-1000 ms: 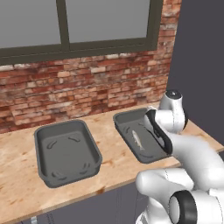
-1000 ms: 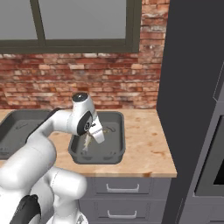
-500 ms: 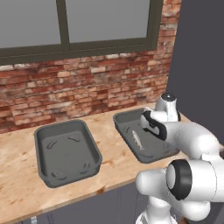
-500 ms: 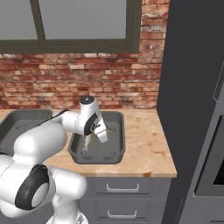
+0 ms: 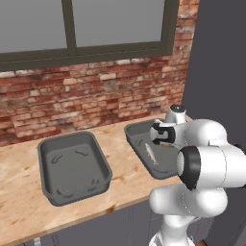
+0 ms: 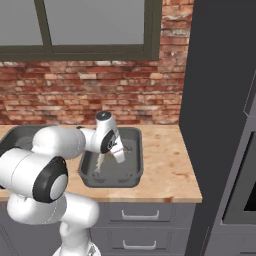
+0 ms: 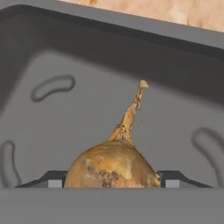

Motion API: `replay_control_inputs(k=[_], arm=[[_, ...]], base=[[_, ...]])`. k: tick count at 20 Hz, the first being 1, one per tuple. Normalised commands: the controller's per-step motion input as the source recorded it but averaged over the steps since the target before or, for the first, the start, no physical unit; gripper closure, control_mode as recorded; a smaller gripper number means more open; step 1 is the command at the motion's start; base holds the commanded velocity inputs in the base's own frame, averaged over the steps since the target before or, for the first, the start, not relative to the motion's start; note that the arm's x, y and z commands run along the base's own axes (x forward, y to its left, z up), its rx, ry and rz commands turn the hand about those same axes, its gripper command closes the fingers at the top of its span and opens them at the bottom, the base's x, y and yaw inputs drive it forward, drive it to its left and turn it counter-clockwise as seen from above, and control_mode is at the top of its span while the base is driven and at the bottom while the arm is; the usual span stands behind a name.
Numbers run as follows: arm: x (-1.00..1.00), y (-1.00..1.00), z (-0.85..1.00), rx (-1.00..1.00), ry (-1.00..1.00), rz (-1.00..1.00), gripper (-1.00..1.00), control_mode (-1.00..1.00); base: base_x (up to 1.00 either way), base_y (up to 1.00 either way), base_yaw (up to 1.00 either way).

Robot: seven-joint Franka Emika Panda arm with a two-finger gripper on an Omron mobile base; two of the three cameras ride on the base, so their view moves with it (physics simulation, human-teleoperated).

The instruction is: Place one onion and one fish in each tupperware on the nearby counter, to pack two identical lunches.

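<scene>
Onion (image 7: 113, 165) sits between the fingertips (image 7: 54, 180) in the hand view, its dry stem pointing up over the tub (image 7: 109, 57) floor; the fingers stand wide, one at each side of it, though actual contact is hard to judge. From the left base, a fish (image 5: 151, 153) lies in that right tub (image 5: 133, 130); another tub (image 5: 72, 168) stands apart on the counter (image 5: 19, 206). The arm hides most of the onion from both base cameras.

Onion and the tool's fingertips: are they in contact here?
Touching. In the hand view the onion sits between the tool's two fingertips, its sides meeting both with no gap, above the grey tupperware floor.
</scene>
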Motion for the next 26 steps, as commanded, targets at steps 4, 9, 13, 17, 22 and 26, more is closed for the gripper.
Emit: replay_control_inputs(k=[4,9,13,17,22,26], arm=[[0.29,0.00,-0.29,0.00,0.04,-0.03,1.00,-1.00],[0.27,0.00,-0.30,0.00,0.03,-0.02,1.00,-1.00],[0.06,-0.01,-0.03,0.00,0.00,-0.04,-1.00,-1.00],[-0.02,-0.01,0.33,0.00,-0.10,-0.05,-1.00,-1.00],[-0.01,0.00,0.34,0.00,-0.07,-0.03,-1.00,-1.00],[0.01,0.00,0.02,0.00,-0.01,-0.02,-1.00,-1.00]], base=[[0.00,0.00,0.00],[0.00,0.00,0.00],[0.00,0.00,0.00],[0.00,0.00,0.00],[0.00,0.00,0.00],[0.00,0.00,0.00]])
